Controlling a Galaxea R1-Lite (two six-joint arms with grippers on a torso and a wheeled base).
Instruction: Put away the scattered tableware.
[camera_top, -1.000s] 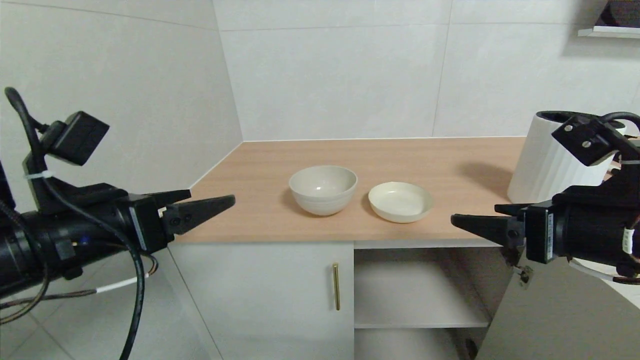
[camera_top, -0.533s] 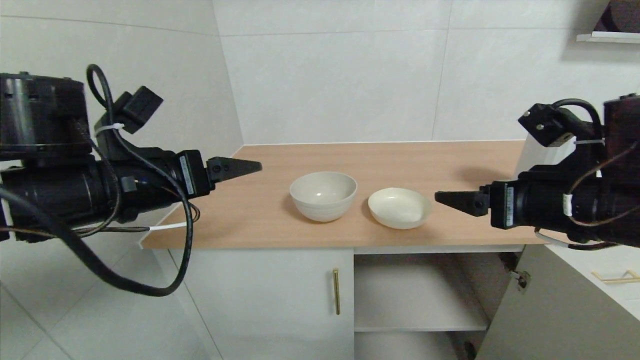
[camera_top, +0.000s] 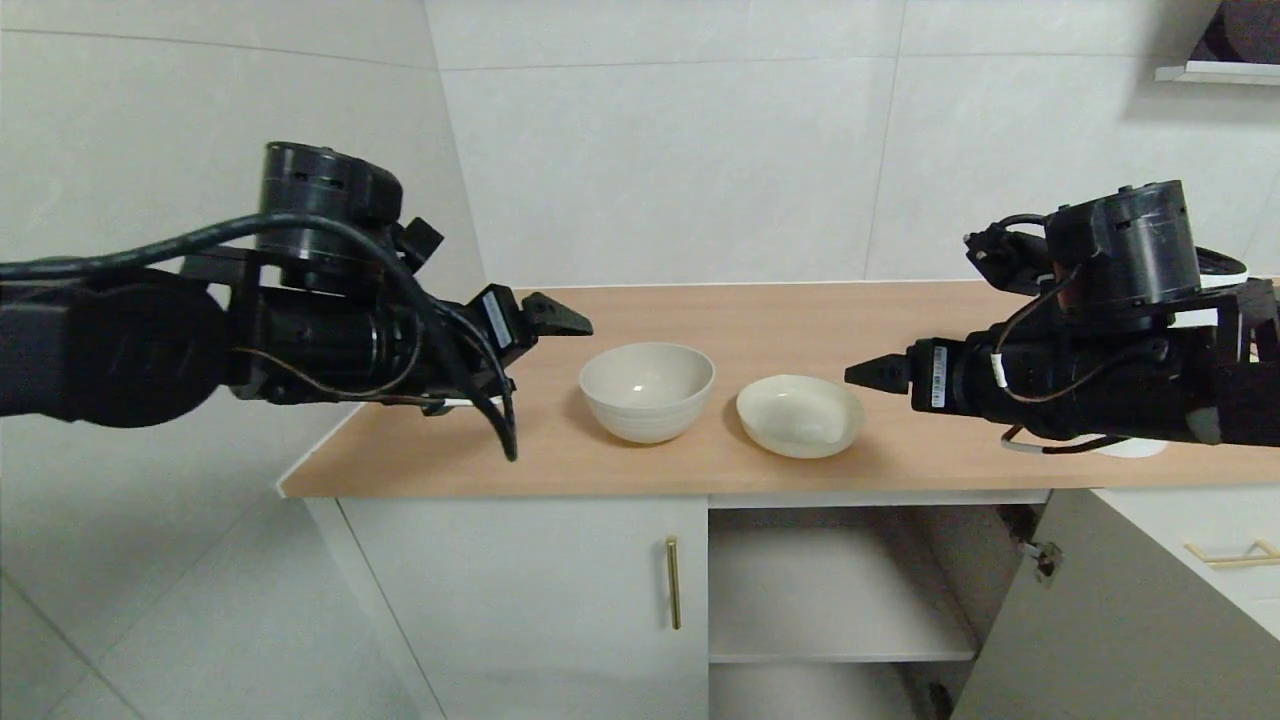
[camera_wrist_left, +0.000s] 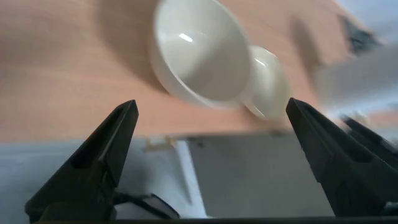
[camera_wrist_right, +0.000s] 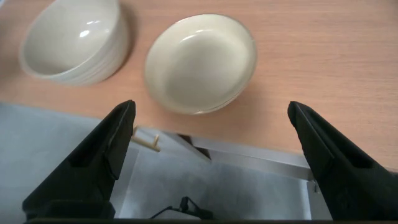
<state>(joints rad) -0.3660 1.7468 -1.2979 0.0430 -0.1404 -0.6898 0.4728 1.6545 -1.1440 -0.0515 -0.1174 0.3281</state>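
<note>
Left hand (camera_top: 565, 322) spread wide, just left of bowl (camera_top: 647, 390); right hand (camera_top: 868, 374) wide, beside shallow dish (camera_top: 800, 415).

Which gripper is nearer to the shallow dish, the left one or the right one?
Right. The right gripper hovers close to the dish, on its right side. The left gripper is farther off, left of the bowl.

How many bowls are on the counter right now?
2. A deep bowl sits near the counter's front edge; a shallower bowl sits just to its right. The right arm covers some counter, so more may be hidden.
</note>
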